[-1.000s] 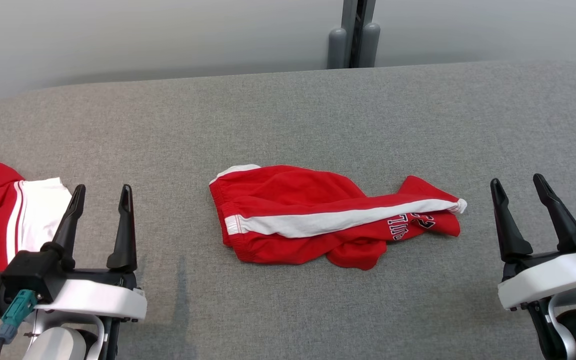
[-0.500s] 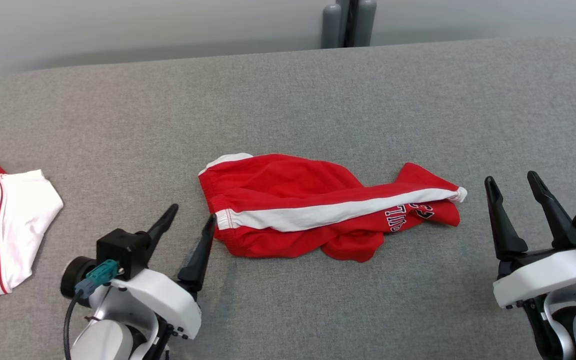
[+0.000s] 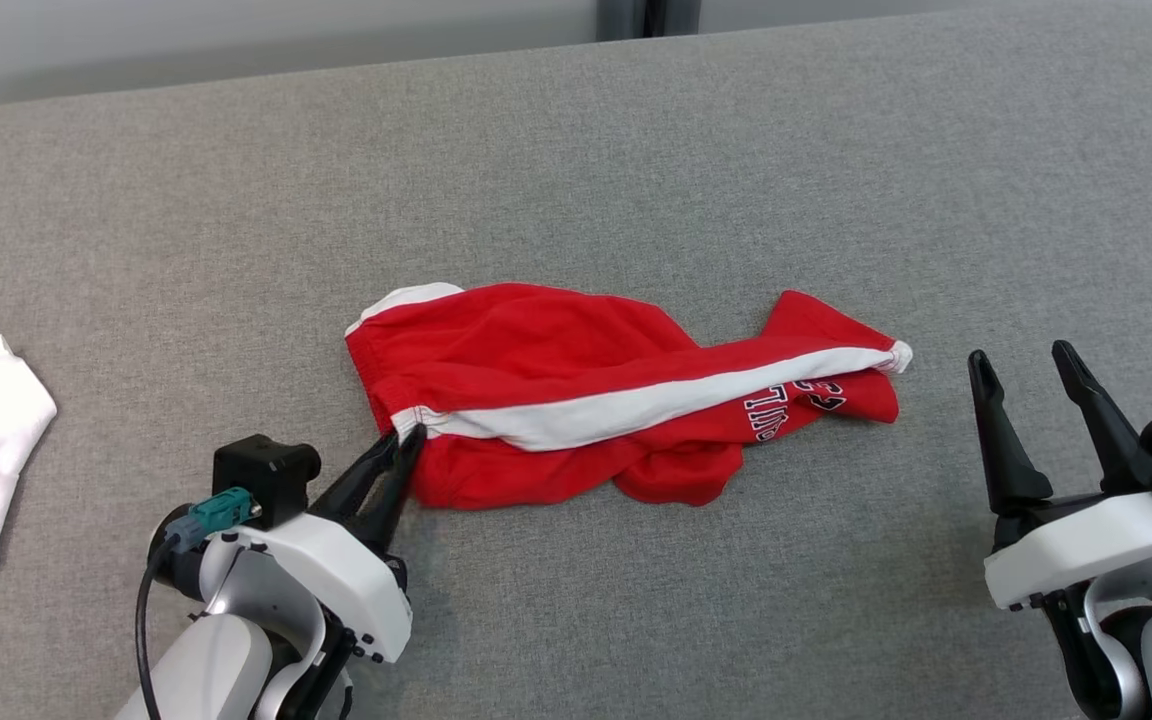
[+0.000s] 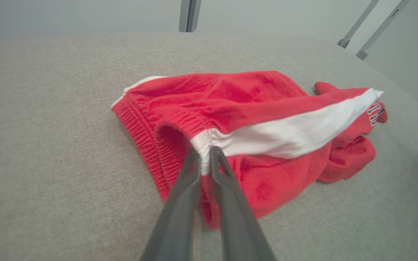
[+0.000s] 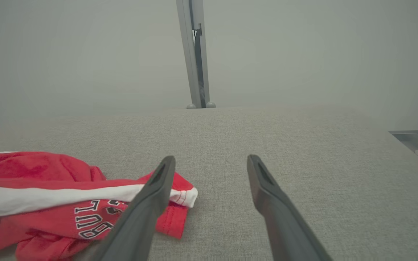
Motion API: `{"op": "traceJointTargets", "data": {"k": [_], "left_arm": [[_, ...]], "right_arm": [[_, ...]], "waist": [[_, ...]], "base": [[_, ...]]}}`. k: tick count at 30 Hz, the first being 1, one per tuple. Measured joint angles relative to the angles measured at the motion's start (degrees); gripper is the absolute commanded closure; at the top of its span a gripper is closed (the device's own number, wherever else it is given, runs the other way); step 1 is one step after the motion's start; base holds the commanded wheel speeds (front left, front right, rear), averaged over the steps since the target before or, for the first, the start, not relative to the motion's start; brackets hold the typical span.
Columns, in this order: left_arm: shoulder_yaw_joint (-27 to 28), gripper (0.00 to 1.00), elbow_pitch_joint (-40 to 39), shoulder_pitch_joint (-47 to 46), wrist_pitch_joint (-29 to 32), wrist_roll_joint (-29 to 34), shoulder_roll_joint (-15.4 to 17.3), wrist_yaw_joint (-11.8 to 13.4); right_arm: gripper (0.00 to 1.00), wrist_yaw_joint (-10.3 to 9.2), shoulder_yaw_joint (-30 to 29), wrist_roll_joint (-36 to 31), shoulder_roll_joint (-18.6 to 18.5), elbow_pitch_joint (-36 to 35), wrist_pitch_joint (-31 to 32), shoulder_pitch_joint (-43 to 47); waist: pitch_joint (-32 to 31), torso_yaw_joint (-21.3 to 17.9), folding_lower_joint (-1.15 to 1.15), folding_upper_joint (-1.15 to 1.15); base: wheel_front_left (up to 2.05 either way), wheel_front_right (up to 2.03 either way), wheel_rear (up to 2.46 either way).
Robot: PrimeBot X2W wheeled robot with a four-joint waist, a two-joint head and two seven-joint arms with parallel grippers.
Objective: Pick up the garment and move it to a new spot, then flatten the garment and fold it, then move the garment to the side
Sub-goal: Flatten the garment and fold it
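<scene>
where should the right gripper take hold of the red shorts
The leg hem at the right end of the red shorts, where the white stripe ends. Come in from the right with the right gripper: that corner points toward it and lies opposite the waistband the left gripper pinches.

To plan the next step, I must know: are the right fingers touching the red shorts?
No, in the head view the right fingers stand apart from the red shorts, with bare grey surface between.
</scene>
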Motion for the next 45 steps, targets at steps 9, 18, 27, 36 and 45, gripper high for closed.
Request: {"op": "traceJointTargets", "data": {"k": [9,18,27,36,45], "left_arm": [[0.2,1.0,-0.81,-0.49,-0.75,0.01,0.73,0.05],[-0.32,1.0,-1.46,-1.97,-0.82,0.19,0.63,0.08],[-0.6,1.0,-2.08,-2.46,-1.87,0.41,0.47,0.02],[1.02,1.0,-8.83,-3.47,-3.28,1.29,2.31,1.07],[5.08,1.0,-21.03,-7.32,-0.13,1.9,7.28,2.57]], "right_arm": [[0.0,0.0,1.94,1.35,-2.26,5.05,1.89,-1.62],[0.0,0.0,7.36,5.49,-5.04,14.95,1.94,-8.47],[1.0,0.0,11.84,9.04,-7.22,19.76,-0.04,-11.93],[1.0,0.0,10.59,9.07,-9.47,10.56,-2.57,-12.77],[1.0,0.01,5.22,7.0,-11.5,-5.84,3.0,-15.22]], "waist": [[0.91,0.73,0.0,0.0],[2.71,2.31,0.0,0.0],[3.35,2.96,0.0,0.0],[2.26,2.36,0.0,0.0],[-0.9,2.0,0.0,0.0]], "base": [[0.0,0.0,0.0],[0.0,0.0,0.0],[0.0,0.0,0.0],[0.0,0.0,0.0],[0.0,0.0,0.0]]}}
